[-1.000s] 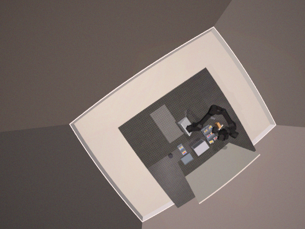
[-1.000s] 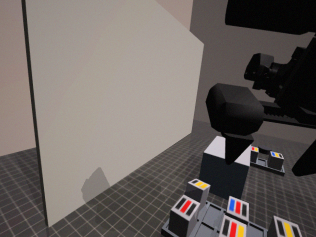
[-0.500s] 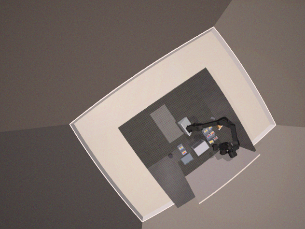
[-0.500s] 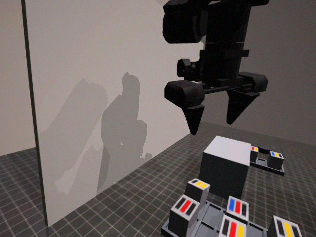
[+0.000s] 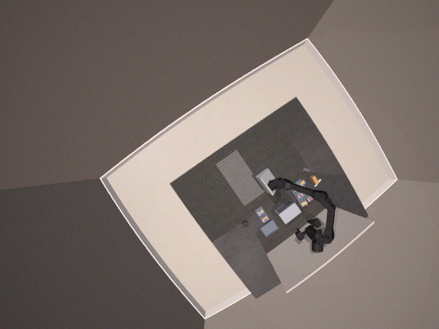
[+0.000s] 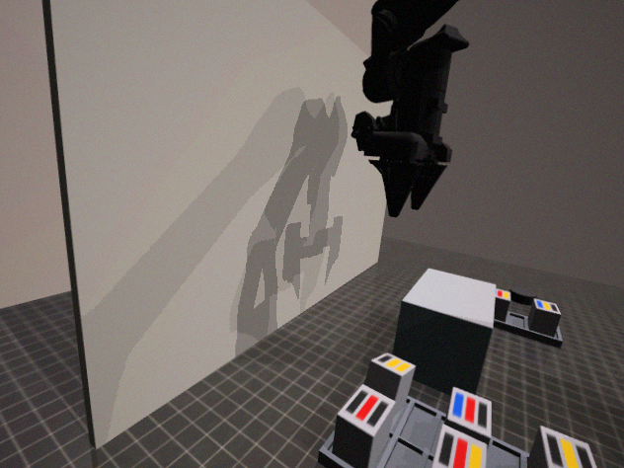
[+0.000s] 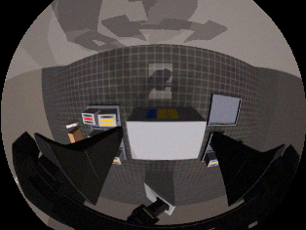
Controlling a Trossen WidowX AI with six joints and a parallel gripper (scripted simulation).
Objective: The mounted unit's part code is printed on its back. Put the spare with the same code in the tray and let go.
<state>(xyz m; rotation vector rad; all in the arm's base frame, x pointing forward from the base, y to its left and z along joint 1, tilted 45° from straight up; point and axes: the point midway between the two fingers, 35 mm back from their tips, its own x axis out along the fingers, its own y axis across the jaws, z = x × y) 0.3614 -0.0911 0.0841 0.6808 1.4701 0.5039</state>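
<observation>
- The gripper (image 6: 409,203) is matte black and angular, hanging high above the floor with its two tapered, wedge-shaped fingers (image 6: 395,194) pointing down; they stand spread apart with nothing between them.
- A tall, flat, pale panel (image 6: 201,151) with a thin dark edge stands upright at the left of the exterior view; the arm's jagged grey shadow falls across its smooth face.
- The floor mat (image 6: 262,382) is dark charcoal, ruled with a fine pale grid.
- The mounted unit (image 6: 445,332) is a plain box, with a pale grey top and dark, smooth sides, sitting on the mat between two racks.
- In the wrist view the unit (image 7: 165,139) lies below and ahead of the fingers, and a blue and a yellow stripe (image 7: 162,114) show on its far face; the print is small and blurred.
- The near rack (image 6: 418,437) is a low grey frame with rectangular slots, holding blocky spares with white tops and coloured bars.
- Its spares: one black-red-black (image 6: 365,409), one with yellow bars (image 6: 392,363), one blue-red (image 6: 469,407), one red-yellow (image 6: 459,452) and one black-yellow (image 6: 567,453).
- The far rack (image 6: 529,332), just behind the unit, holds a red-yellow spare (image 6: 502,294) and a blue-yellow spare (image 6: 545,305).
- In the top view a flat grey tray (image 5: 269,228) lies on the mat near the unit (image 5: 287,212), apart from the gripper.
- An orange block (image 5: 313,179) sits beyond the arm (image 5: 319,198).
</observation>
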